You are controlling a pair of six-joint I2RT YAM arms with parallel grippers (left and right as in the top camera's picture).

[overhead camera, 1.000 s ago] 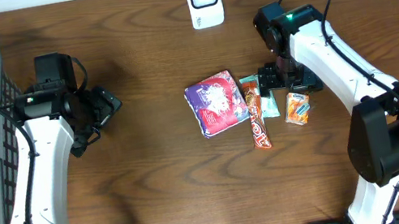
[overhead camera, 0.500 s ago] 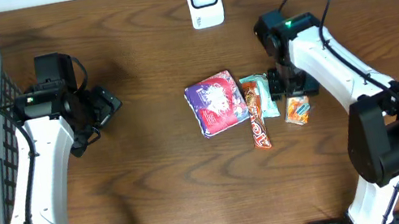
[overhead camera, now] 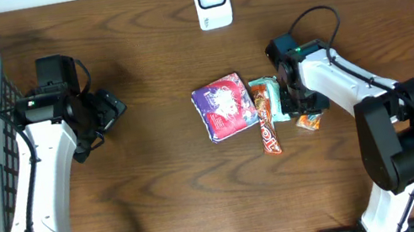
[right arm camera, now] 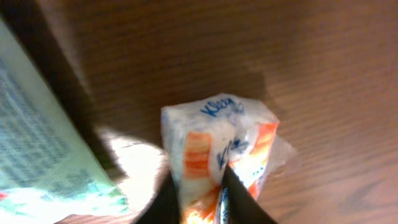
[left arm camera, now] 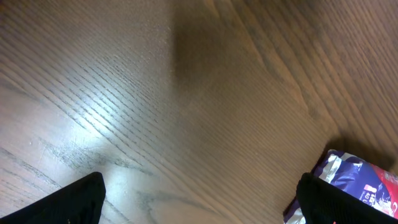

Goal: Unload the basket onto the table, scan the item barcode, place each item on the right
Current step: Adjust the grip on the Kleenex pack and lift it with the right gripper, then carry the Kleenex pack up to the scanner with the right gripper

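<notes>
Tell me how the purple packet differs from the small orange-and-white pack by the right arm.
The purple packet is larger and lies flat, untouched; the orange-and-white pack is smaller, crumpled, and pinched by the right gripper. Both are soft wrapped items on the wooden table.

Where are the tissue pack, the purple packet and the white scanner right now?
tissue pack (right arm camera: 214, 143), right wrist view, on its white and orange wrapper front.
purple packet (overhead camera: 223, 107), overhead view, middle of its printed face.
white scanner (overhead camera: 211, 0), overhead view, centre of its top face.
</notes>
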